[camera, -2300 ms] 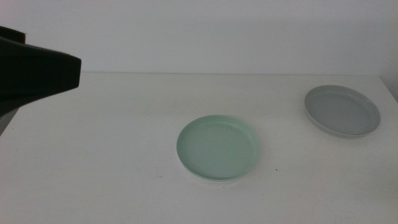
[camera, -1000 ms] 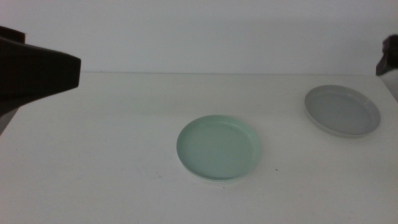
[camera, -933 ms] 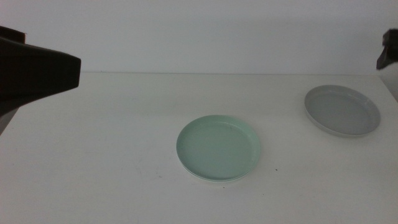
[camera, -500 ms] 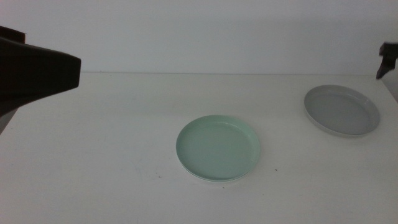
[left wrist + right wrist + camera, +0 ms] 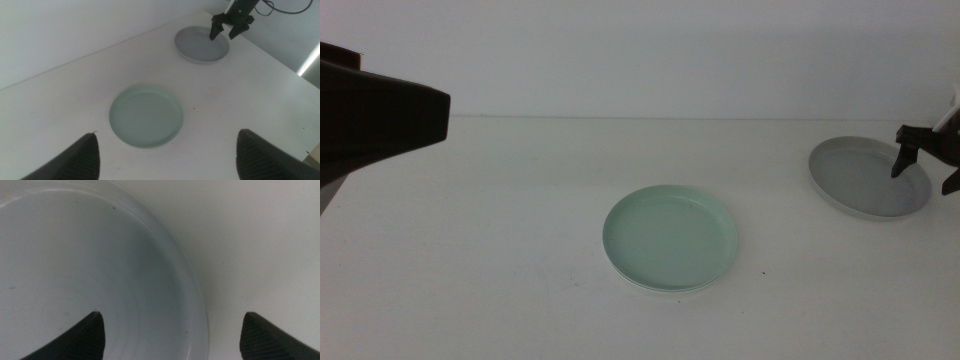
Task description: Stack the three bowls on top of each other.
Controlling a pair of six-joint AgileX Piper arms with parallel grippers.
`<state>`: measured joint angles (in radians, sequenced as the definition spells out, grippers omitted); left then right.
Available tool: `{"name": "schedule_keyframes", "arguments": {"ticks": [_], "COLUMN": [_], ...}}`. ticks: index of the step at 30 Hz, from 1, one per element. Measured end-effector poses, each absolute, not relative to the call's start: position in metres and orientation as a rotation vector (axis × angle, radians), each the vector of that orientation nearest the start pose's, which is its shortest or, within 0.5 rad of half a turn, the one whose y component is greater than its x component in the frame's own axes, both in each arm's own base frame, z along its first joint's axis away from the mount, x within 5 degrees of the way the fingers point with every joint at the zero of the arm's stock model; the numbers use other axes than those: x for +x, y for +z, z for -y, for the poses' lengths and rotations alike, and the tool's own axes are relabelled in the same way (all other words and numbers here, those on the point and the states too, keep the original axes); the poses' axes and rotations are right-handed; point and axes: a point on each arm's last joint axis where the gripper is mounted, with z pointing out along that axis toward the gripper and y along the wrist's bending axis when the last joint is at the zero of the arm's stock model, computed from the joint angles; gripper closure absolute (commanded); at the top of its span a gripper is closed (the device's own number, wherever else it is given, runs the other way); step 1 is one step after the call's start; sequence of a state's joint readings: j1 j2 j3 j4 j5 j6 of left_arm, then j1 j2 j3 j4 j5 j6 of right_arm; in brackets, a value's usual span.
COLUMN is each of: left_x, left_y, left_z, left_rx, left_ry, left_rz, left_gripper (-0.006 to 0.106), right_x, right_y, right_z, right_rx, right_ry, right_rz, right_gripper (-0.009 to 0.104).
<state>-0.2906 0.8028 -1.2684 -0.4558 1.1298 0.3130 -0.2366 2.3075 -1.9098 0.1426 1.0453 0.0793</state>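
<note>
The mint green bowl (image 5: 670, 238) lies at the table's middle; it also shows in the left wrist view (image 5: 146, 116). The light grey bowl (image 5: 860, 180) lies at the far right. My right gripper (image 5: 923, 172) is open just above the grey bowl's right rim, with one jaw over the bowl and one outside it. The left wrist view shows this gripper (image 5: 229, 34) over the grey bowl (image 5: 200, 45). The right wrist view shows the grey bowl's rim (image 5: 195, 295) between the open jaws. My left gripper (image 5: 167, 160) is open, high at the left. No separate white bowl is in view.
The white table (image 5: 500, 240) runs wide around both bowls. Its right edge (image 5: 280, 57) lies close behind the grey bowl. A pale wall stands at the back.
My right gripper has come in from the right edge and dropped to the grey bowl's right rim. The left arm and both bowls have not moved.
</note>
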Motion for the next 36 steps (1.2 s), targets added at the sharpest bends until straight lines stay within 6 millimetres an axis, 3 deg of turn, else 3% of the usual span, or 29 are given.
{"name": "schedule_keyframes", "arguments": {"ticks": [4, 7, 11, 14, 21, 26, 31, 34, 36], "left_x": [0.090, 0.090, 0.090, 0.090, 0.090, 0.090, 0.091, 0.091, 0.091], "left_y": [0.461, 0.461, 0.461, 0.461, 0.461, 0.461, 0.461, 0.461, 0.461], "left_z": [0.065, 0.065, 0.065, 0.065, 0.065, 0.065, 0.065, 0.065, 0.065], "left_rx": [0.654, 0.654, 0.654, 0.654, 0.654, 0.654, 0.653, 0.653, 0.652], "left_ry": [-0.541, -0.541, -0.541, -0.541, -0.541, -0.541, -0.541, -0.541, -0.540], "left_rz": [-1.997, -1.997, -1.997, -1.997, -1.997, -1.997, -1.995, -1.995, -1.994], "left_gripper": [0.007, 0.007, 0.007, 0.007, 0.007, 0.007, 0.007, 0.007, 0.007], "right_x": [0.475, 0.475, 0.477, 0.477, 0.474, 0.465, 0.452, 0.446, 0.439], "right_y": [0.152, 0.147, 0.142, 0.142, 0.157, 0.207, 0.263, 0.274, 0.268], "right_z": [0.103, 0.105, 0.106, 0.106, 0.101, 0.087, 0.053, 0.018, -0.005], "right_rx": [0.541, 0.536, 0.530, 0.529, 0.494, 0.392, 0.242, 0.136, 0.074], "right_ry": [0.159, 0.142, 0.127, 0.131, 0.193, 0.316, 0.342, 0.366, 0.382], "right_rz": [-2.869, -2.876, -2.873, -2.867, -2.886, -2.841, -2.783, -2.790, -2.822], "right_gripper": [0.023, 0.041, 0.068, 0.096, 0.098, 0.098, 0.098, 0.098, 0.098]}}
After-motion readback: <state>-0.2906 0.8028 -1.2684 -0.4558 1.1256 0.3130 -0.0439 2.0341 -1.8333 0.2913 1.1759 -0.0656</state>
